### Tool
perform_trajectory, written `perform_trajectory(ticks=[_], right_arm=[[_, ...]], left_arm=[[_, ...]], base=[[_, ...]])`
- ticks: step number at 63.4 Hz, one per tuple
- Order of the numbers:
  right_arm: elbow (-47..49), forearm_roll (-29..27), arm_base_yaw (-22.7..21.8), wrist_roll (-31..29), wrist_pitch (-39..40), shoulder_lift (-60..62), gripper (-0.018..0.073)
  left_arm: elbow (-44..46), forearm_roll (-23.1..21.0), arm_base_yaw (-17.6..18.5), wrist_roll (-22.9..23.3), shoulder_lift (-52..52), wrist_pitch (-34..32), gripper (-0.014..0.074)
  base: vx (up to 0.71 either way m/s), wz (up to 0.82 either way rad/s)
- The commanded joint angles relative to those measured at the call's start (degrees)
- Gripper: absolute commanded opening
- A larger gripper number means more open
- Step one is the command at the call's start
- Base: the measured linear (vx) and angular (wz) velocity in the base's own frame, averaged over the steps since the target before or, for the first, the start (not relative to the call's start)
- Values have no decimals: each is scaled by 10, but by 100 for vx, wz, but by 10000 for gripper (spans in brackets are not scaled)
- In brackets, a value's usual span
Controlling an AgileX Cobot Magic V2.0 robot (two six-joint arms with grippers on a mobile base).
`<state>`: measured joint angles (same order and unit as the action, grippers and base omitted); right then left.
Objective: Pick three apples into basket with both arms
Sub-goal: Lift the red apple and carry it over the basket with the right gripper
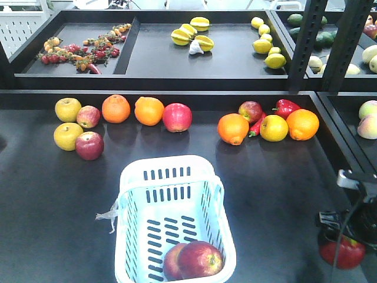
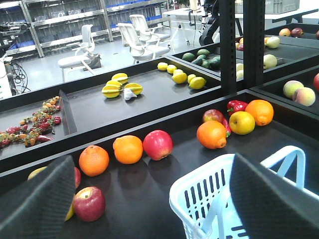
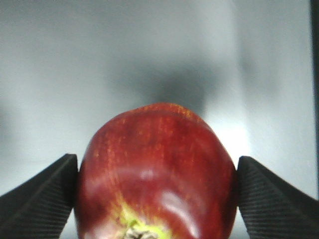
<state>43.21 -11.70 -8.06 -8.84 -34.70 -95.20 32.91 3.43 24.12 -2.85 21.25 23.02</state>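
Two dark-red apples lie side by side in the near end of the pale blue-white basket. My right gripper is shut on a third dark-red apple, stem end toward the camera, with both pads pressed on its sides. In the front view that apple hangs at the bottom right, to the right of the basket and outside it. My left gripper is wide open and holds nothing. It hovers over the table beside the basket. Its fingers do not show in the front view.
More fruit lies in a row behind the basket: a dark-red apple, yellow apples, oranges, a pink-red apple, another red apple and a red pepper. A raised black shelf runs behind.
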Motion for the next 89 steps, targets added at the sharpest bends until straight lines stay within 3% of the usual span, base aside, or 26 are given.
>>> perform_trajectory(ticks=[1,16,30,45,57,64,73,89], right_arm=[[9,-5,32,-3,-19,66,368],[9,-8,142,11,-53,185,368],[11,-41,267,30,-31,263,368],[11,-113,399,20,87,260,368],[11,-119,485,19,224,225,368],[11,-119,513,19,292,188,368],[11,-119,529,19,322,143,384],[11,-119,529,20,323,125,558]], left_arm=[[13,1,-1,6,6,-39,593],[13,1,-1,6,6,-39,593],[13,1,-1,6,6,-39,593],[13,1,-1,6,6,-39,593],[13,1,-1,6,6,-39,593],[13,1,-1,6,6,-39,593],[13,1,-1,6,6,-39,593],[13,1,-1,6,6,-39,593]], base=[[0,0],[0,0],[0,0],[0,0],[0,0],[0,0],[0,0],[0,0]])
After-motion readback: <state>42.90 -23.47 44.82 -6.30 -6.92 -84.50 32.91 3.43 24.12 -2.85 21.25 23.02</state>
